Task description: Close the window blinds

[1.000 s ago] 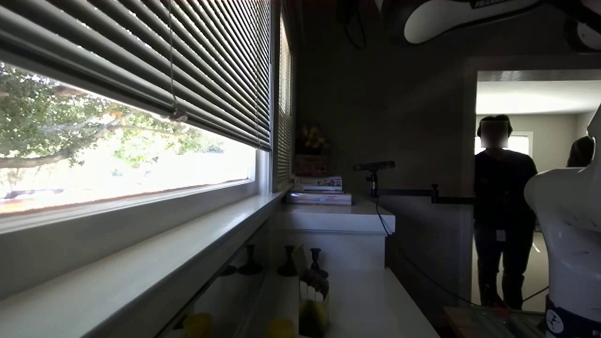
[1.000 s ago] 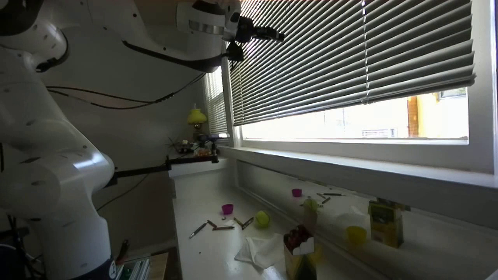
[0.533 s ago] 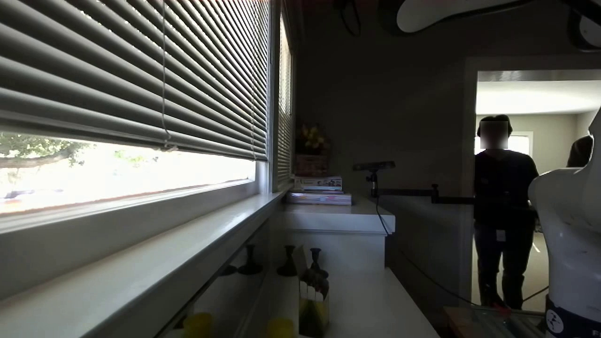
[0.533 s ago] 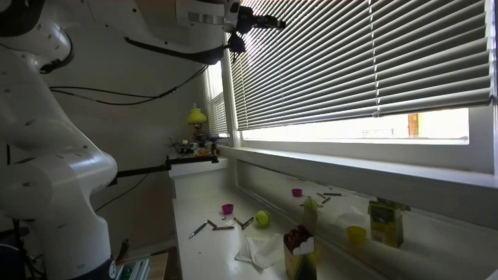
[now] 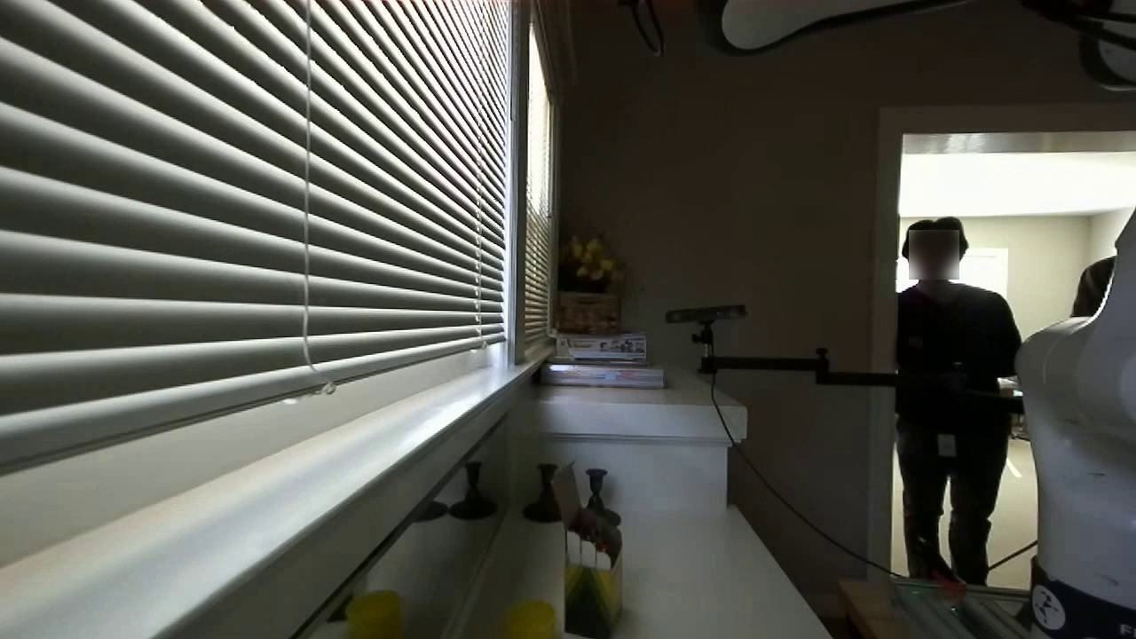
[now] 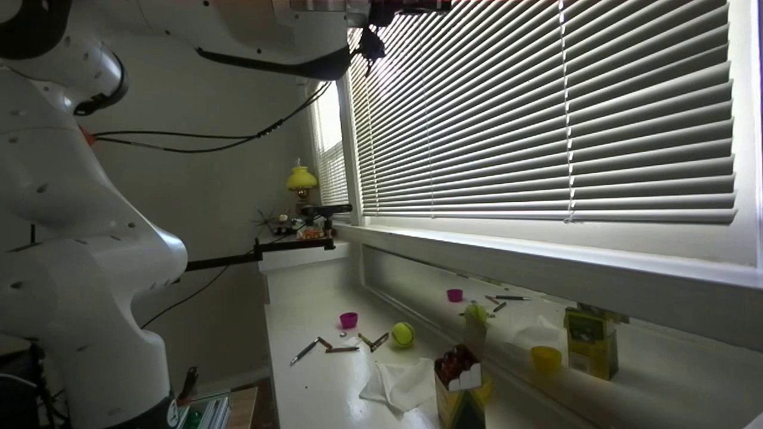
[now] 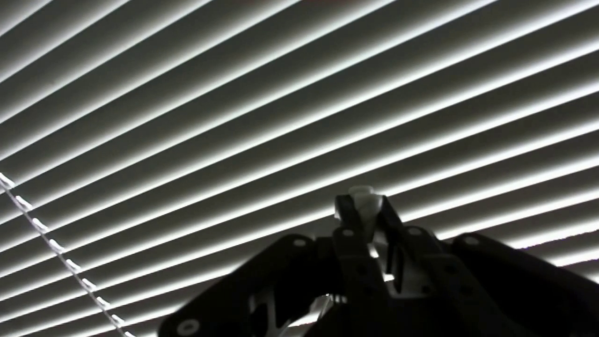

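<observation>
Dozens of grey-white slats [image 6: 650, 122] make up the blinds [image 6: 506, 131], easily the biggest thing here: in both exterior views they hang down over the window [image 6: 656, 244], bottom rail [image 6: 506, 218] just above the sill [image 5: 293, 493]. Slats sit at a tilt, and the wrist view has bright streaks between them. Next up is the white tabletop [image 6: 328, 396] running along under the window, with a shiny panel [image 6: 417, 277] behind it mirroring some of the clutter. Then the white arm [image 6: 95, 280], planted beside the tabletop and stretched up toward the blinds. After that, a person [image 5: 954, 355] in dark clothes in the doorway [image 5: 887, 266], in an exterior view.

Mid-size stuff: a yellow lamp [image 6: 302, 180] on the ledge [image 5: 710, 422] at the far end of the tabletop, plus a basket [image 5: 588, 312] of yellow flowers [image 5: 588, 259] by some books [image 5: 603, 375]. Pincer [image 7: 365, 206] is up high in front of the slats, fingertips [image 7: 346, 208] clamped on a tiny white knob [image 7: 367, 202].

Down on the tabletop there's a crumpled white cloth [image 6: 398, 384] right next to a box [image 6: 459, 408] with dark red things [image 6: 456, 360] poking out the top, then a yellow-green ball [image 6: 403, 335], then a magenta cup [image 6: 349, 320] near it. Smaller again, a few thin sticks [image 6: 342, 350] lie loose around there, too small to tell if they're crayons or pencils. Smallest of the lot is that knob; can't make out exactly what it is.
</observation>
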Available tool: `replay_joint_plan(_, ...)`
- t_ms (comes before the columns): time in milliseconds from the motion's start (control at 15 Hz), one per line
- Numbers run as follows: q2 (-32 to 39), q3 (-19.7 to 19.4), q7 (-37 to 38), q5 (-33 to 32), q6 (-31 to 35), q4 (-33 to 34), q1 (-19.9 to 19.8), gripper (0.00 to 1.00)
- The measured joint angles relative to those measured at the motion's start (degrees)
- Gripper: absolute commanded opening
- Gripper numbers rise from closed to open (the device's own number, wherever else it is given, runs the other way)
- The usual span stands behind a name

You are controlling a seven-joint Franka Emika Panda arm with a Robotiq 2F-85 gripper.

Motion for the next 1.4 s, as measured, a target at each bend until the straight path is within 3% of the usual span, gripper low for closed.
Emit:
replay_joint_plan(600,0.3,7.6,4.7,-0.7,-0.2,3.8,-13.6,0.03)
replay_joint_plan(667,0.3,8.5,5.0,-0.7,-0.2,4.1,-15.2,0.11)
replay_joint_plan(733,0.3,9.4,5.2,-0.7,-0.2,4.3,-16.4,0.38)
replay_joint_plan(867,0.3,10.8,5.3,-0.7,-0.2,4.5,-18.3,0.44)
replay_joint_plan(1067,0.3,11.7,5.0,-0.7,-0.2,3.9,-18.7,0.66)
replay_joint_plan(1200,0.2,11.5,3.5,-0.7,-0.2,2.2,-17.2,0.78)
replay_joint_plan(1400,-0.2,9.0,-1.3,-0.5,-0.2,-2.4,-11.5,1.0)
